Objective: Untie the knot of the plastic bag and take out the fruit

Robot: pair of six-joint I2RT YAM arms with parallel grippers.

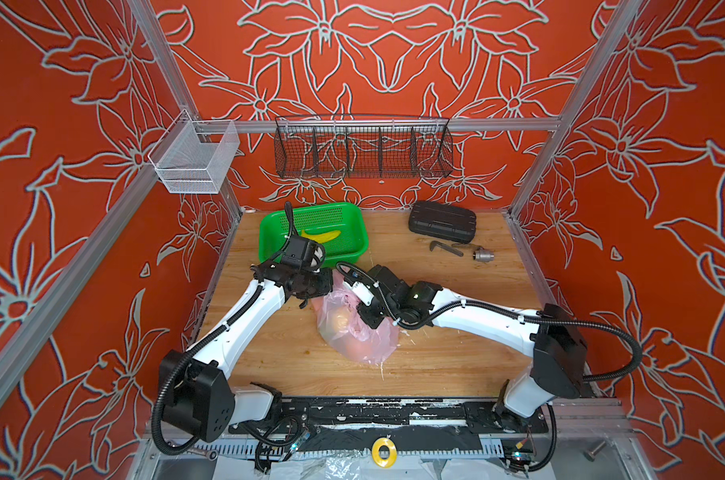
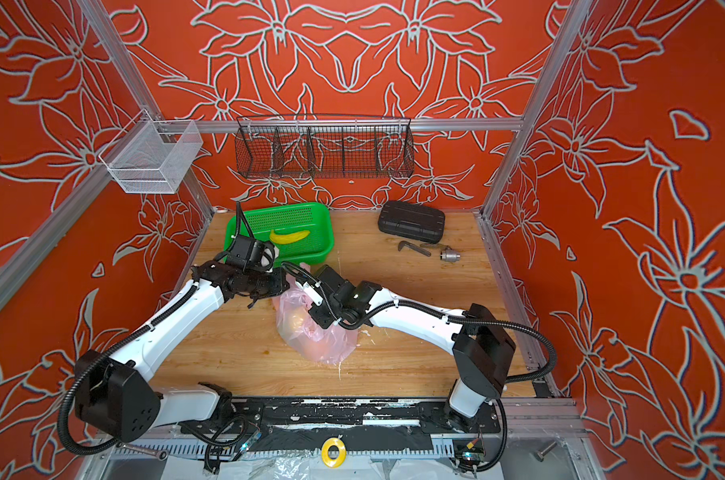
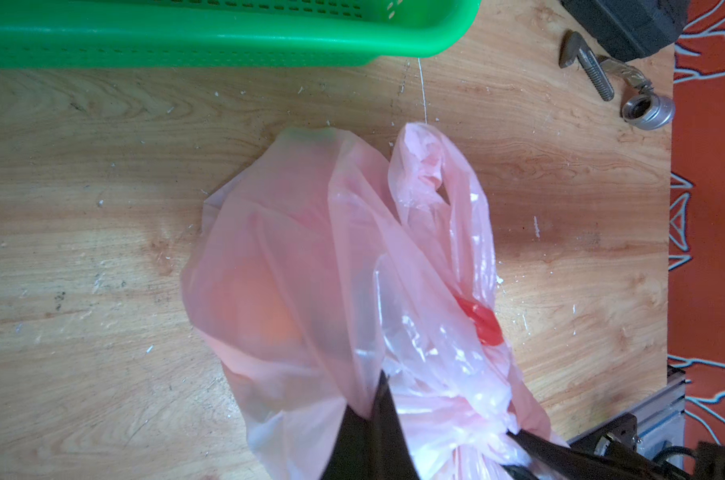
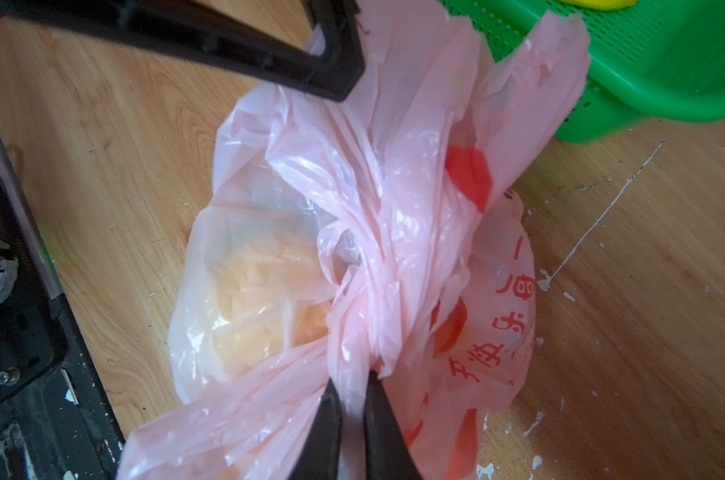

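Note:
The plastic bag (image 1: 369,345) (image 2: 331,345) lies mid-table, pale pink and crinkly with red prints. An orange fruit (image 1: 340,320) (image 4: 261,299) shows through the film; other fruit, pale yellow, does too. The knot (image 4: 352,266) is a twisted bunch on top of the bag. My left gripper (image 1: 325,286) (image 3: 379,382) is shut on a flap of the plastic bag (image 3: 290,232) and holds it up on the basket side. My right gripper (image 1: 363,322) (image 4: 352,380) is shut on a strand of bag film just beside the knot. In the left wrist view the knot (image 3: 477,428) sits beside the right fingers (image 3: 560,453).
A green basket (image 1: 360,237) (image 3: 228,41) with a yellow banana (image 1: 321,236) stands just behind the bag. A black case (image 1: 442,221), a metal wrench (image 1: 446,248) and a socket (image 1: 482,253) lie back right. A dark wire basket hangs on the rear rail, a white one on the left rail.

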